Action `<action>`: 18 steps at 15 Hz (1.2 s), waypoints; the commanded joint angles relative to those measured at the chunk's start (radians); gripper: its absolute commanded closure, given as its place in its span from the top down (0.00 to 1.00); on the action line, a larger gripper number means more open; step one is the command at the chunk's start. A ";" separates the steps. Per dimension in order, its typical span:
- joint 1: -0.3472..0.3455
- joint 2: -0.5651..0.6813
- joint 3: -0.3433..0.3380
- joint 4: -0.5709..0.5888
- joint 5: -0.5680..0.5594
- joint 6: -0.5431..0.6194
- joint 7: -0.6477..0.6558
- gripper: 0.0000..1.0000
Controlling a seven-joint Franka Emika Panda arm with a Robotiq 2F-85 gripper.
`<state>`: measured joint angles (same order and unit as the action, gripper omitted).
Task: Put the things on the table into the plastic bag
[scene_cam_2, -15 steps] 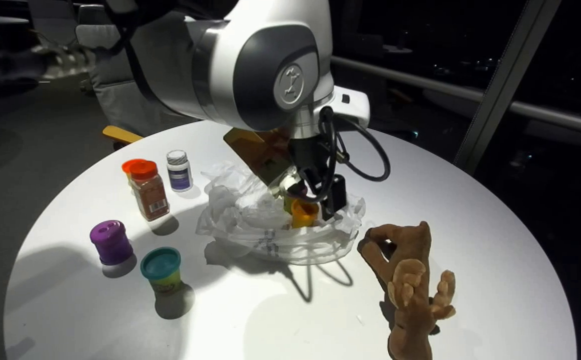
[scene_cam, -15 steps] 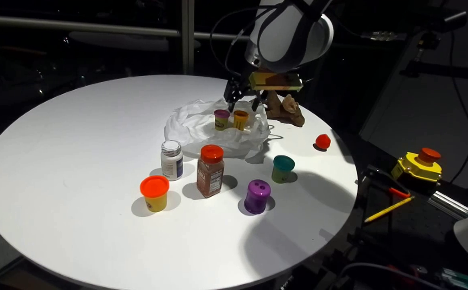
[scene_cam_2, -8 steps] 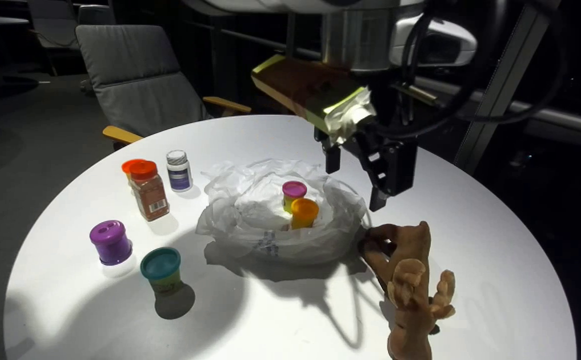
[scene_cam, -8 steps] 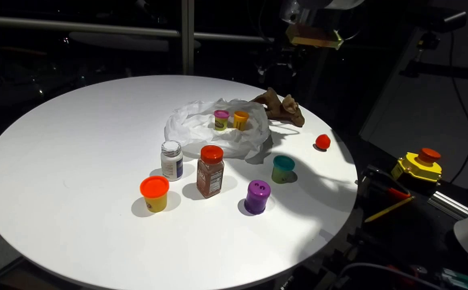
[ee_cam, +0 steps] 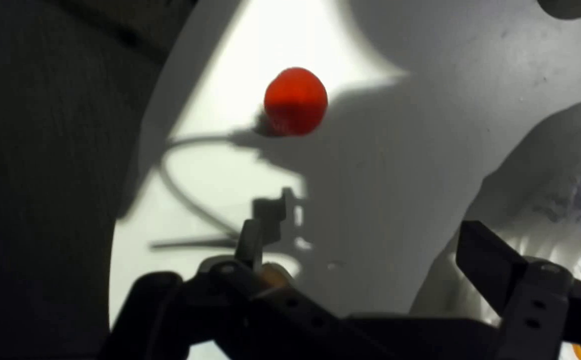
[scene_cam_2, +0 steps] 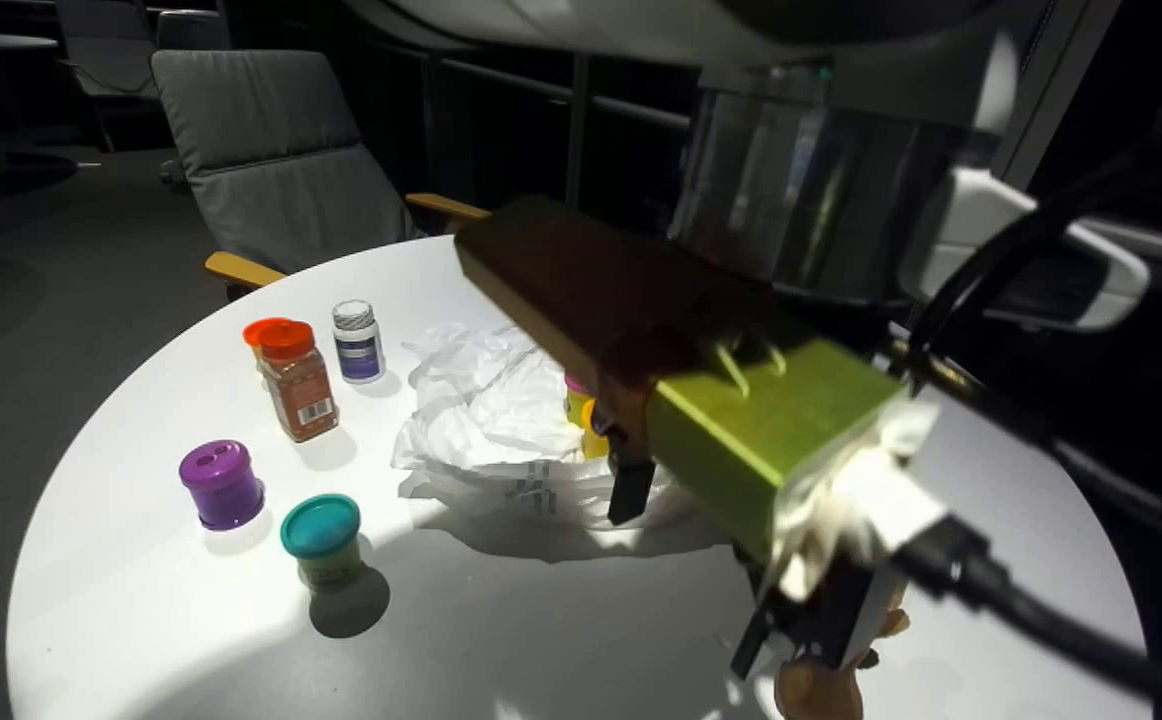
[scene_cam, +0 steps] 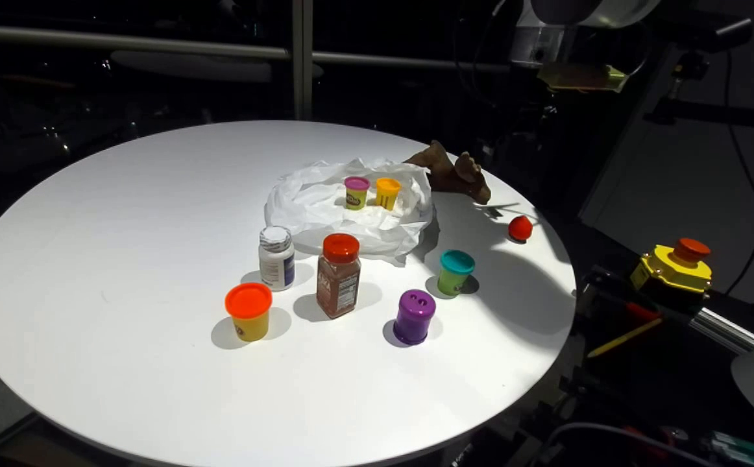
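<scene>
Along the wrist view's lower edge, gripper (ee_cam: 359, 240) jaws gaped wide, empty. Round red object (ee_cam: 295, 101), upper middle, sat near the edge of the white table (ee_cam: 380, 175); off-centre grasp might have rolled it off. Open plastic bag (scene_cam: 312, 202), mid-frame in an exterior view, held two tubs (scene_cam: 356, 194); five containers (scene_cam: 338, 288) stood lower. Table shadow-streaked; grey chair (scene_cam_2: 261, 150) stood upper left of an exterior view, room dark.
</scene>
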<state>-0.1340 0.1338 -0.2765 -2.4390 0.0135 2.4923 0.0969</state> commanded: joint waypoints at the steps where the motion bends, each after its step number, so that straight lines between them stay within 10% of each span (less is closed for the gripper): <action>1: -0.033 -0.022 0.024 -0.103 0.003 0.066 -0.027 1.00; 17: 0.008 0.183 0.007 -0.134 -0.059 0.262 0.101 1.00; 18: 0.007 0.186 0.006 -0.132 -0.054 0.264 0.105 0.75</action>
<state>-0.1437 0.3049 -0.2512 -2.5870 -0.0247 2.7387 0.1634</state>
